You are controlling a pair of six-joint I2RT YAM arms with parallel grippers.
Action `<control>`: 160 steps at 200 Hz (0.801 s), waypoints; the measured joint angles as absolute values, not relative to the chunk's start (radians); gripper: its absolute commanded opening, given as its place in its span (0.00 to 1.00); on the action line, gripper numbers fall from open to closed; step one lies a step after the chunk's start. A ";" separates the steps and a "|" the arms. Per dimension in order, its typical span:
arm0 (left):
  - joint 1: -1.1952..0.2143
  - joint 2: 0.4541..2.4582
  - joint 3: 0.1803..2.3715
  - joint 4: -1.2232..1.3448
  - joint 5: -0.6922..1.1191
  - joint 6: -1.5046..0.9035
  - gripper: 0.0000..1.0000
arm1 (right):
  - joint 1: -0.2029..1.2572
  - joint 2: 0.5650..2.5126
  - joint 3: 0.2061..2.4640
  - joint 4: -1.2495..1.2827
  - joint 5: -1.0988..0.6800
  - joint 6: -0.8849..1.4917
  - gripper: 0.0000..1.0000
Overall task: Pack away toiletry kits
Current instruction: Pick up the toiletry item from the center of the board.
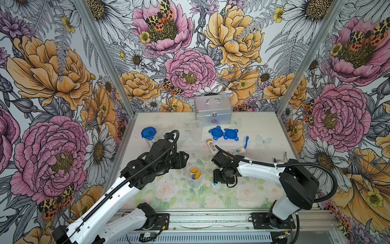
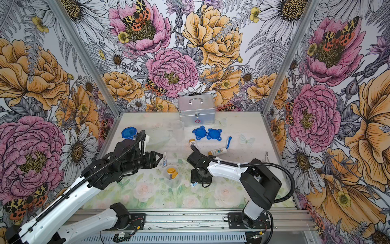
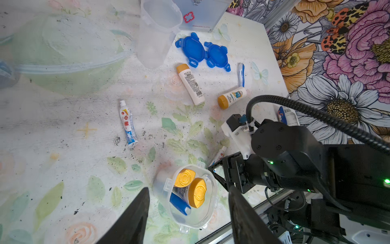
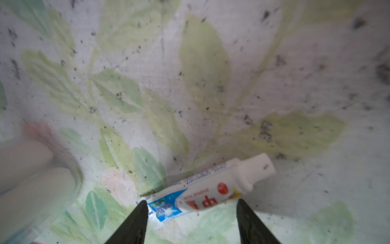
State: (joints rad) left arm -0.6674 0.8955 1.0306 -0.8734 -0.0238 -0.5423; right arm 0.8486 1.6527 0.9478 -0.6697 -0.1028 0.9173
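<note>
Jaws apart, the right gripper point(image 4: 191, 201) stands low over a small white-and-blue toothpaste tube point(image 4: 211, 190) lying flat on the flower-printed surface point(image 3: 63, 126). One black fingertip point(image 4: 139, 217) sits at the tube's crimped blue end and the other by its white shoulder; whether they press on it yet cannot be told. Just beside it stands the open clear plastic cup point(image 3: 216, 196), which holds two white bottles with yellow-orange caps point(image 3: 184, 177) and a blue toothbrush point(image 3: 179, 205). The left gripper point(image 3: 188, 188), its jaws likewise apart and empty, hovers near the cup's other side.

The step in hand appears to be picking up this tube for that cup. Done well, it likely calls for closing squarely on the tube's firmer body rather than its thin tail, since the tube lies slanted between the jaws and could pivot or slip out. A straight lift, a short carry and a cap-down drop beside the bottles should spare the light cup a knock. The left gripper hangs too high to steady it. Farther back wait a second tube point(image 3: 127, 123), two loose bottles point(image 3: 191, 84), two blue clip-tab lids point(image 3: 190, 49) and a spare clear cup point(image 3: 156, 42).
</note>
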 measured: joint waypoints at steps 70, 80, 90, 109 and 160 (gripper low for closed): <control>-0.636 0.900 1.021 -0.877 0.002 -0.524 0.60 | 0.863 1.676 0.962 -0.669 -0.083 0.895 0.40; -0.634 0.904 1.021 -0.877 0.005 -0.523 0.60 | 0.865 1.676 0.959 -0.668 -0.078 0.892 0.38; -0.632 0.909 1.021 -0.877 0.009 -0.523 0.60 | 0.866 1.676 0.958 -0.668 -0.072 0.891 0.35; -0.632 0.914 1.021 -0.877 0.010 -0.523 0.60 | 0.866 1.675 0.953 -0.667 -0.062 0.887 0.28; -0.632 0.914 1.021 -0.877 0.022 -0.523 0.61 | 0.866 1.665 0.939 -0.651 -0.049 0.876 0.18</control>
